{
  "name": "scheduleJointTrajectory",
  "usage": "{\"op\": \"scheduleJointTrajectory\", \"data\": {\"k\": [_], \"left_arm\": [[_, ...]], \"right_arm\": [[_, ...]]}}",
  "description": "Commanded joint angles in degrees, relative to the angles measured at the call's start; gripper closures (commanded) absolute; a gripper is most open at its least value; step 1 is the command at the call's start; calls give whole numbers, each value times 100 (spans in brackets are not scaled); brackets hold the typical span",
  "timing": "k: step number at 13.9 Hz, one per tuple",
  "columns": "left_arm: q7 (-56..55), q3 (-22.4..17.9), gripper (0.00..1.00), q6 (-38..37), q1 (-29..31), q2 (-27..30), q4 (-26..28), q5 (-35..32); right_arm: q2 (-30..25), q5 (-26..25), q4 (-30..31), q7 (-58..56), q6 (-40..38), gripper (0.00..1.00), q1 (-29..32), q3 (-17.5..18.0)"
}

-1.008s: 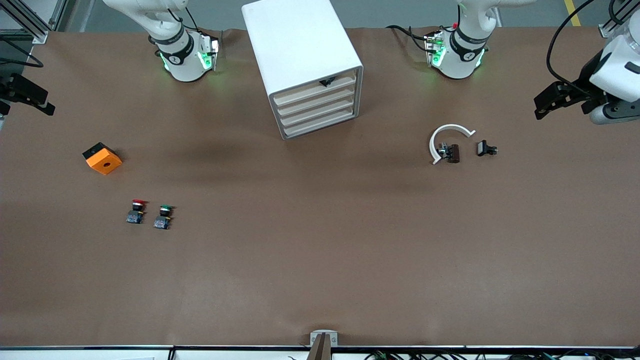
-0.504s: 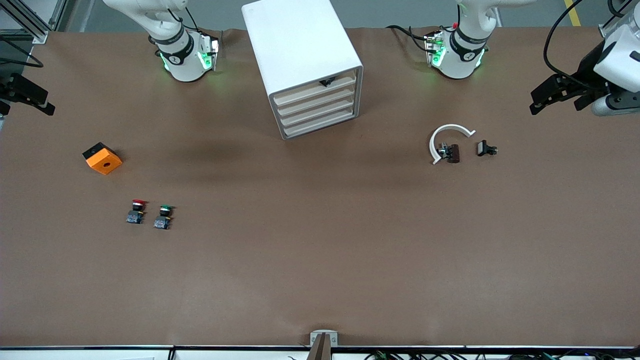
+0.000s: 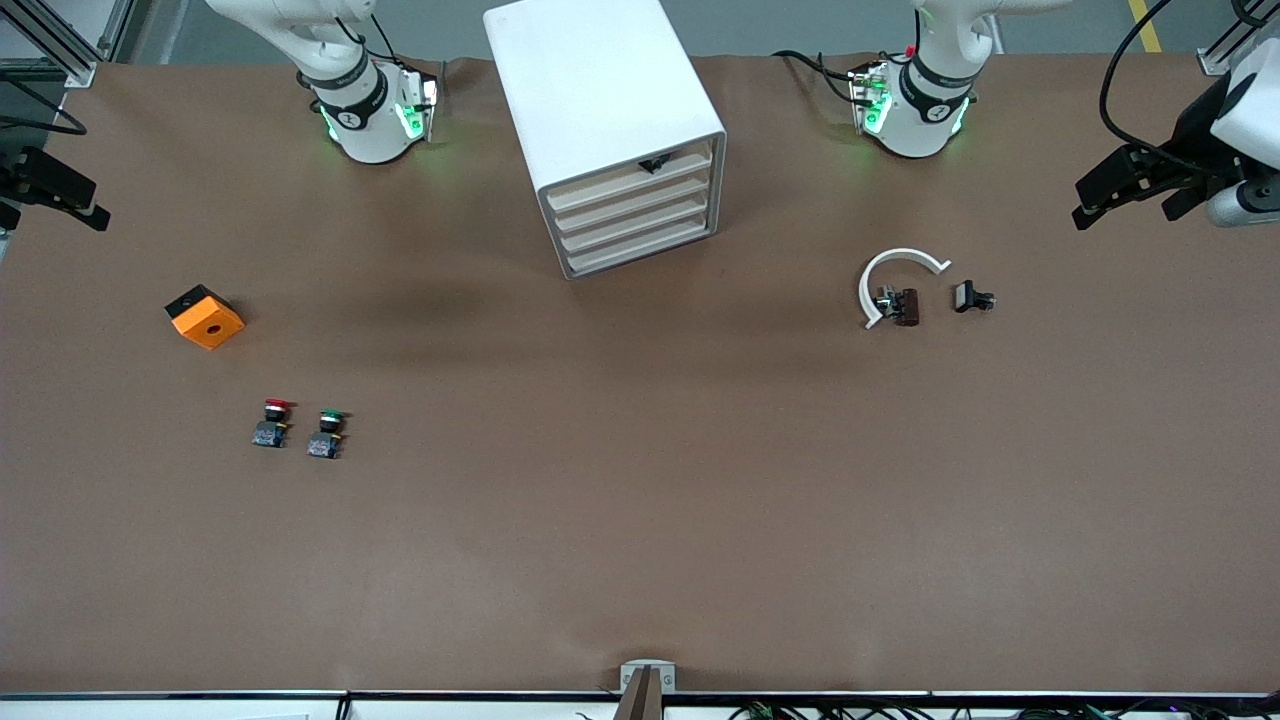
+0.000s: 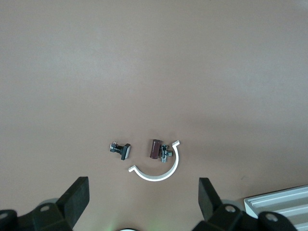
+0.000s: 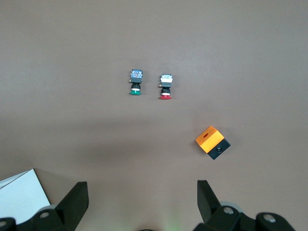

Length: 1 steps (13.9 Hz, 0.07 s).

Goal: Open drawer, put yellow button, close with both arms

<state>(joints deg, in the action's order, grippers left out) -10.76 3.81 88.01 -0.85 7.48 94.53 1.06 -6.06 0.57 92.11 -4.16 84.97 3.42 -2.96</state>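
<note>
Left gripper (image 3: 1120, 188): jaws spread, nothing between them, up in the air over the surface (image 3: 640, 520) at the left arm's end. Right gripper (image 3: 55, 190): jaws spread, empty, over the right arm's end. White cabinet (image 3: 600, 100) stands between the two arm bases; its top drawer (image 3: 632, 182) is shut, flush with the three below it. Yellow button is visible. Toward the left arm's end lies a white curved clip (image 3: 895, 275) touching a brown metal fitting (image 3: 903, 306), with a small black fitting (image 3: 970, 297) just beside at 3 o'clock. Toward the right arm's end: yellow button, an orange box with a hole (image 3: 205, 316); red-capped button (image 3: 270, 422) and green-capped button (image 3: 326, 433) side by side, nearer the front camera.
</note>
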Motion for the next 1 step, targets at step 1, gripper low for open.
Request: {"op": "scheduleJointTrajectory", "data": {"k": [1], "left_arm": [[48,-12,0,-126,24,-45,-163,-9]], "right_arm": [[-123,66,97,-85,46,0,-17,-29]]}}
